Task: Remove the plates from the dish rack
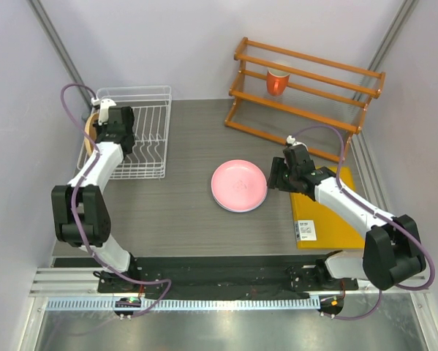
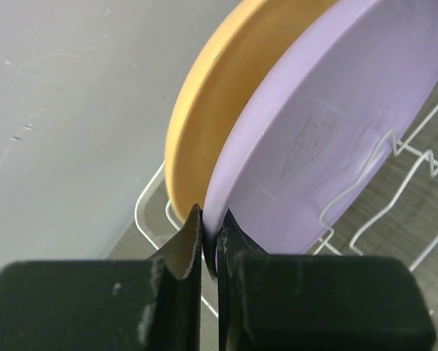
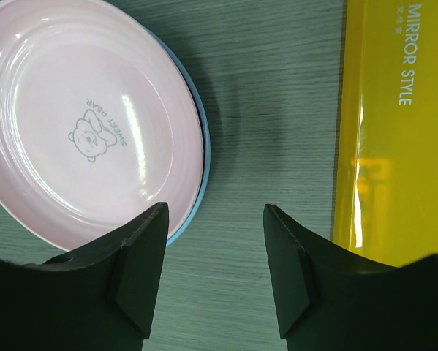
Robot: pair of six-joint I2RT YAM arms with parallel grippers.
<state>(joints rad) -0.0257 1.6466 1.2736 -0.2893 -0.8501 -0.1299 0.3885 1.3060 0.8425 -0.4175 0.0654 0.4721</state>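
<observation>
- Clamping left gripper on lilac plate in dish rack, against orange-yellow plate; going unseen overhead.
- Hovering right gripper, released, beside pink plate; catching blue plate beneath from wrist.

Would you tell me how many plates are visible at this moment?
4: the pink plate lies stacked on the light blue plate on the table; the orange-yellow plate and lilac plate stand in the dish rack.

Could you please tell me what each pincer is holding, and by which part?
The left pincer grips the lilac plate by its rim; the right pincer is open, holding nothing.
</observation>
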